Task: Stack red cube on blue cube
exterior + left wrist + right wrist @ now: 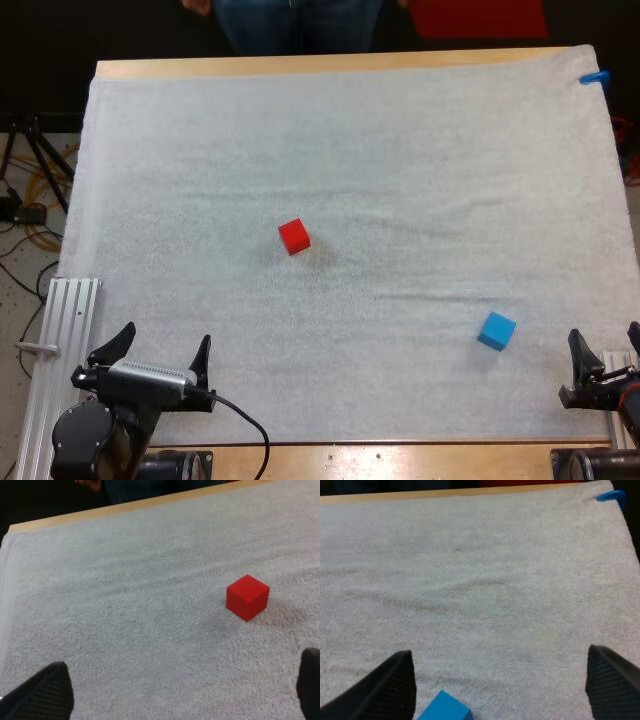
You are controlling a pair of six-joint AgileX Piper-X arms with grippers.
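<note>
**While the left claw (165,340) and the right claw (605,335) stand released, the red cube (294,237) and the blue cube (496,331) lie well apart**

Seen from the high camera, the red cube sits on the white mat (400,150) just left of the frame's centre. It is turned slightly against the mat's edges, with nothing on it or against it. The blue cube lies in the lower right of the frame, alone on the mat.

The left claw is at the lower left of the frame, by the mat's near edge. Its two black fingers (45,695) are spread wide and grip nothing. The left wrist camera shows bare mat between them, with the red cube farther out on the mat, clear of both fingers.

The right claw is at the lower right edge of the frame, likewise spread and empty. The blue cube lies near it, to its left, not touching. In the right wrist view the cube's top shows between the fingers, closer to one finger than the other.

Along the top of the high frame, the worktop (330,64) shows its wooden edge beyond the mat. A person's legs (295,25) stand behind it.
</note>
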